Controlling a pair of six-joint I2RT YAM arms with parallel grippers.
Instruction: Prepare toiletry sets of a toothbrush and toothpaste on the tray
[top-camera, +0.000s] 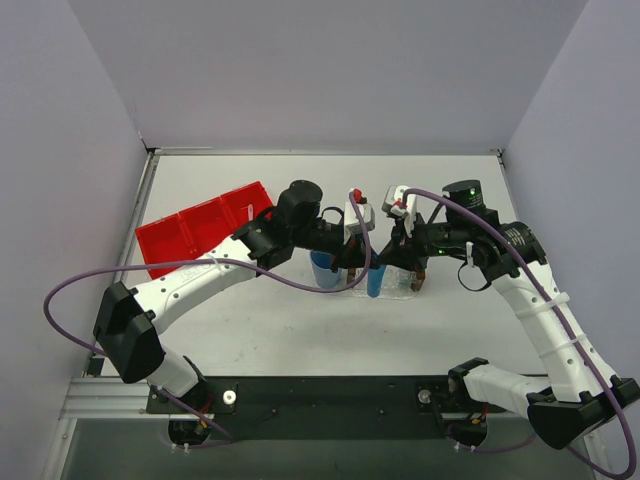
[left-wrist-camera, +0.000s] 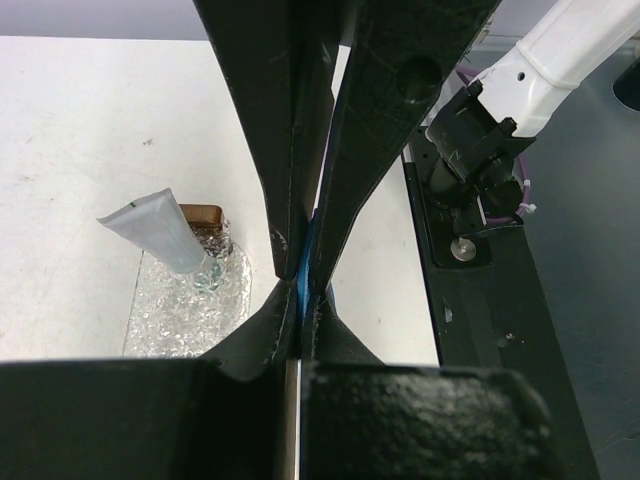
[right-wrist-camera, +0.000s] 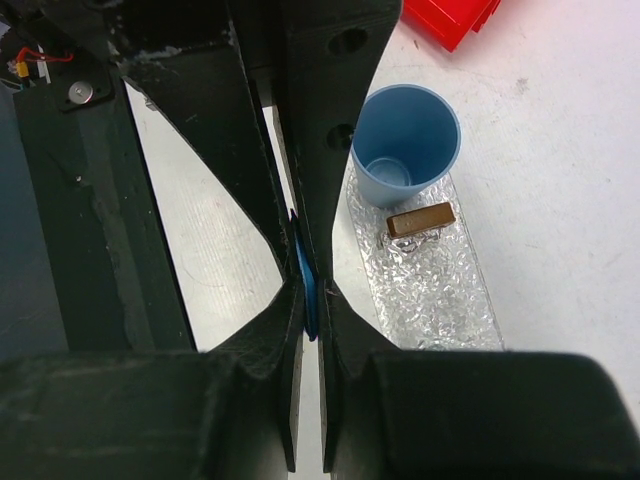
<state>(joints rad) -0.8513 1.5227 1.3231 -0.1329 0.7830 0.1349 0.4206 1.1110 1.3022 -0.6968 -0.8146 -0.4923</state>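
The bright blue toothpaste tube hangs upright between my two grippers, just in front of the clear tray. My left gripper and my right gripper meet tip to tip, and both are shut on it. It shows as a blue sliver in the left wrist view and in the right wrist view. The pale toothpaste tube leans on the bubbly tray beside a brown block. I cannot make out the toothbrush.
A blue cup stands at the tray's left end, beyond the other brown block. A red bin lies at the back left. The black base rail runs along the near edge.
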